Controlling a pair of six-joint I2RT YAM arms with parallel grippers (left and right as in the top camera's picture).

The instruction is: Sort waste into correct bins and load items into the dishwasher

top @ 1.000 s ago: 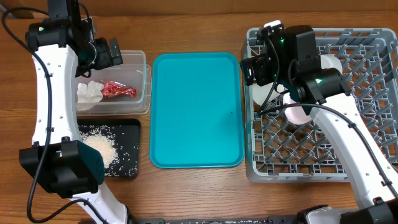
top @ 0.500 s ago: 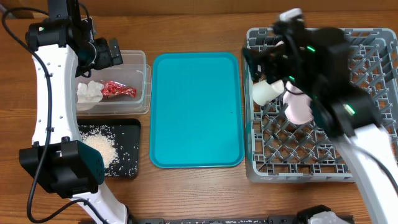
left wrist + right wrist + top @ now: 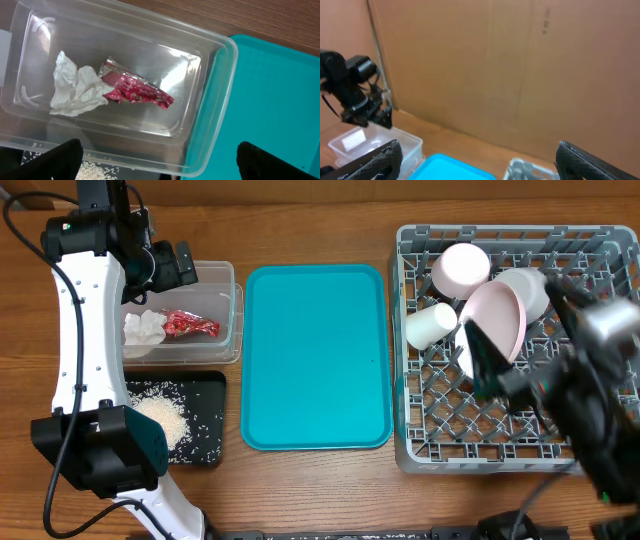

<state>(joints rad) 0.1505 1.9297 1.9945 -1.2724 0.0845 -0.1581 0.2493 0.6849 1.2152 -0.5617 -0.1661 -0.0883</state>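
Wooden tabletop (image 3: 300,490) is being occupied by the teal tray (image 3: 315,360); left of it, the red wrapper (image 3: 190,325) and napkin (image 3: 143,328) are being kept in the clear tub (image 3: 226,275), rice (image 3: 160,420) in the black tray (image 3: 207,385). Right of it, plate (image 3: 495,320), bowls (image 3: 460,268) and cup (image 3: 430,325) are being held in the grey rack (image 3: 410,450). Left gripper (image 3: 165,165) and right gripper (image 3: 485,165) are being held wide, empty.

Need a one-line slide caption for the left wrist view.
Open left tool hovers over the clear tub holding a crumpled white napkin and red wrapper, beside the teal tray.
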